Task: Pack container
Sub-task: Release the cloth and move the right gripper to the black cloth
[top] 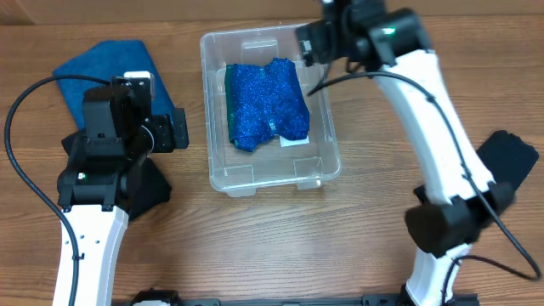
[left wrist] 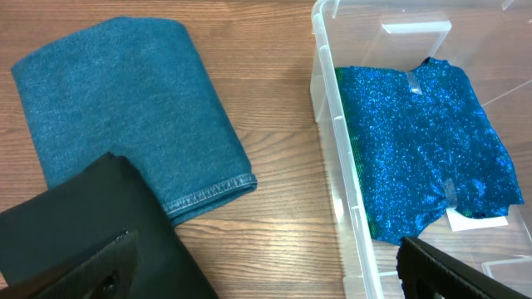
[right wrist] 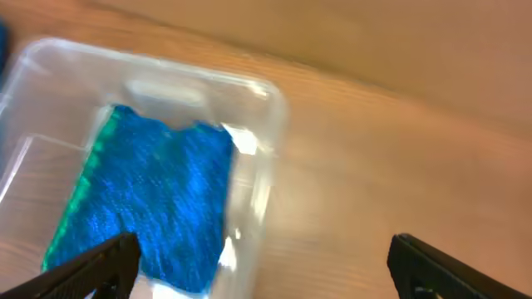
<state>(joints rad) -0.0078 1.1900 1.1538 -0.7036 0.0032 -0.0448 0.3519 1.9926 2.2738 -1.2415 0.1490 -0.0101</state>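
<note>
Overhead, the container [top: 255, 174] sits on the table [top: 272, 246] at mid-width, nearer the far edge, with its long sides running far to near. Inside it a sparkly blue cloth [top: 268, 102] lies on the bottom and covers the far and middle part, with a green strip [top: 229, 106] along its left side. The near end of the floor is bare. A white label [top: 295, 143] peeks out at the cloth's near right corner. Toward the far left corner of the table a folded blue towel [top: 98, 66] lies apart from the container, partly hidden by the left arm. A black item [top: 512, 161] lies by the right edge. In the left wrist view the left gripper [left wrist: 268, 242] hangs over the wood between towel and container, its fingers spread wide and holding nothing. The right wrist view is blurred, yet the right gripper [right wrist: 264, 241] also shows its fingers wide apart and empty, above the container's far right corner and the wood beside it. A black shape [left wrist: 91, 224] covers the towel's near corner in the left wrist view; I cannot tell whether it is cloth or part of the arm.
</note>
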